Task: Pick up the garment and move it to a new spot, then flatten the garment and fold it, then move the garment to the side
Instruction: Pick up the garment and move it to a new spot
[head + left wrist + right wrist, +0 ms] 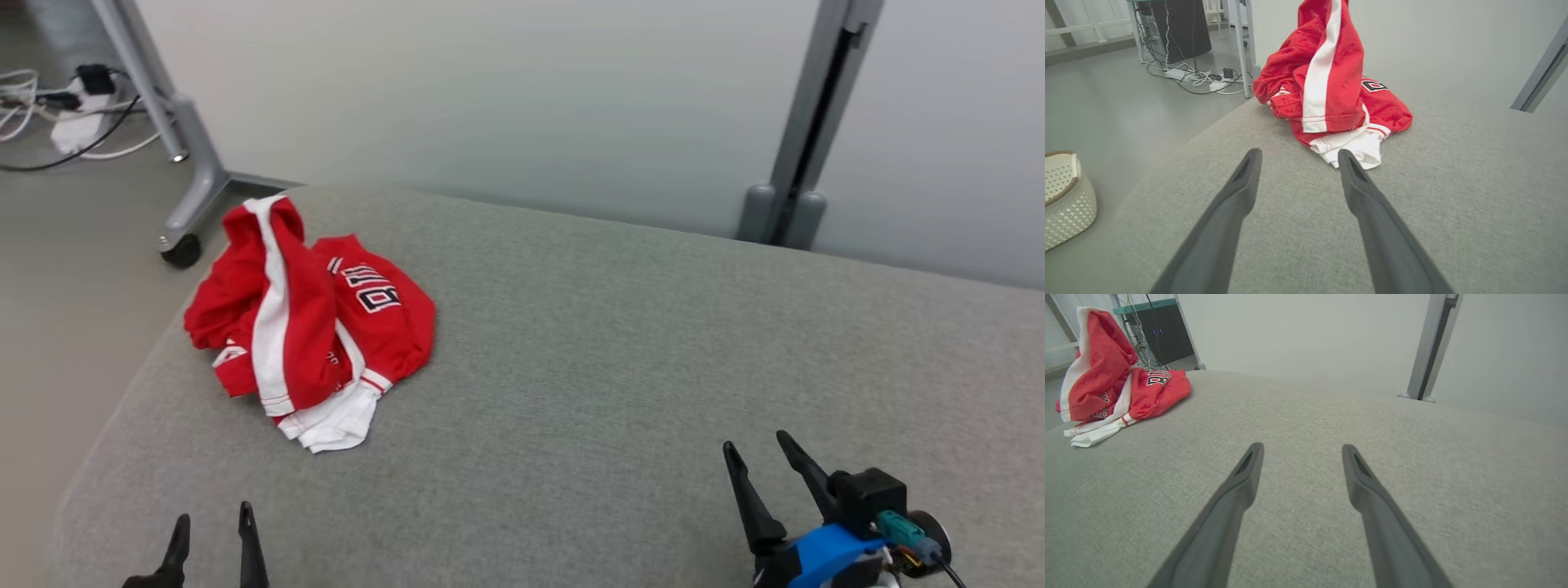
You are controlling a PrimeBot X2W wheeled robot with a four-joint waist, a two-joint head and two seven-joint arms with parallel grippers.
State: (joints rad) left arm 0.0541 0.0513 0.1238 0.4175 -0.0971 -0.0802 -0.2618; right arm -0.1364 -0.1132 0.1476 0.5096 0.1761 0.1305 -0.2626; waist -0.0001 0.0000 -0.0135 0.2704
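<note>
garment [306, 327]: red jersey with a white stripe and white hem, crumpled in a heap on the far-left part of the grey fabric surface [612, 367], close to its left edge. One fold stands up in a peak, and black-and-white lettering shows on its right side. Not flattened, not folded.

left gripper [213, 513]: near left, fingers spread wide, nothing between them. Tips are over the surface, short of the white hem and not touching it.

right gripper [754, 441]: near right, fingers also released and empty, well apart from the jersey, bare fabric ahead of it.

Off the surface: pale perforated basket [1065, 196] on the floor to the left, power strip [77, 106] with cables at far left, wheeled frame leg [181, 249] just beside the far-left corner.
</note>
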